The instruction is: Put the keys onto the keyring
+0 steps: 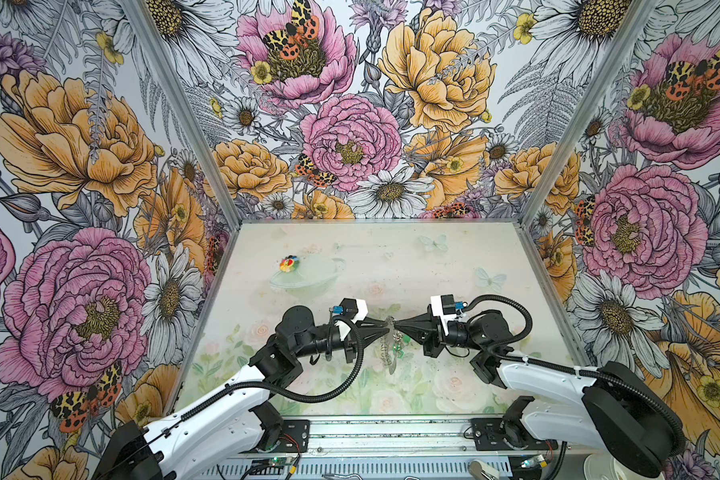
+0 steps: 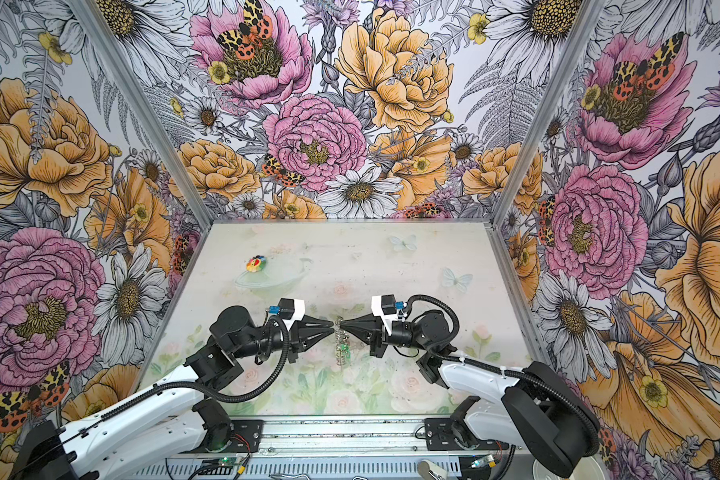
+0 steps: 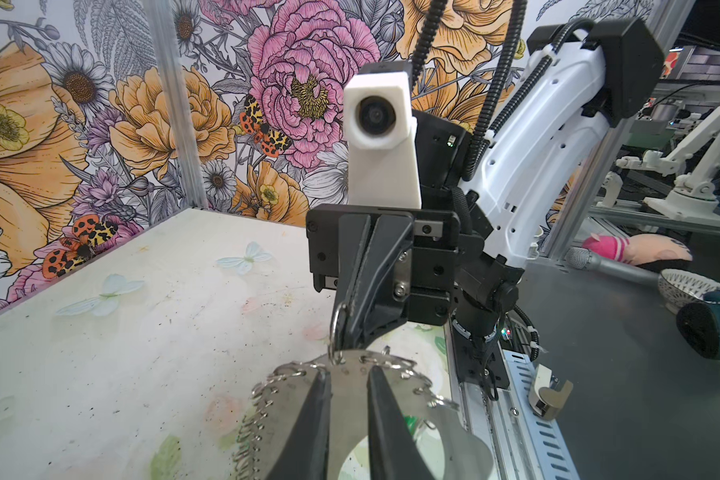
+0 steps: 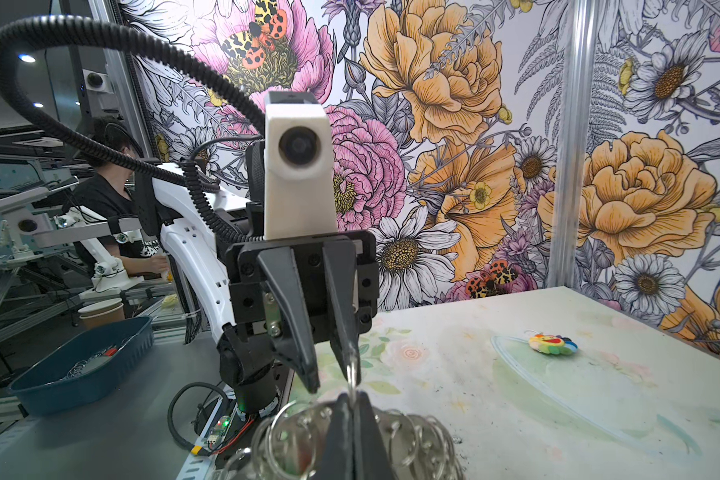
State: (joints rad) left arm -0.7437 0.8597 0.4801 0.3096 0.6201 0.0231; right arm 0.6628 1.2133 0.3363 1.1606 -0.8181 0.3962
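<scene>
**Keyring held in the air between two robot arms that meet tip to tip**

In both top views, the left fingers [image 1: 371, 324] and the right fingers [image 1: 408, 324] point straight at each other, almost touching, above the middle of the table [image 1: 433, 266]. The keyring [image 1: 389, 351] sits between them, seen edge-on. Its long axis trails from the meeting point toward the table's near edge. The keys [image 1: 400, 343], with green heads, dangle against it on the right arm's side. Both arms are equally near. A multicoloured toy [image 1: 288, 263] lies well apart, toward the far left corner.

In the left wrist view, the left fingers [image 3: 319, 415] stand slightly apart in front of the keyring's [image 3: 348, 399] flat face, and its top rim crosses the gap. Nothing looks clamped between them. Opposite, the right fingers [image 3: 362, 291] are pressed closed on a wire loop [image 3: 336, 328] at that rim, so the keyring hangs from them.

In the right wrist view, the right fingers [image 4: 341, 432] are closed. One loop rises from their tips to beside a tip of the left fingers [image 4: 292, 324], which show a clear gap. The fringe of loops [image 4: 412, 440] spreads below, blurred.

The next move probably depends on the rim lying straight ahead of the left fingers
</scene>
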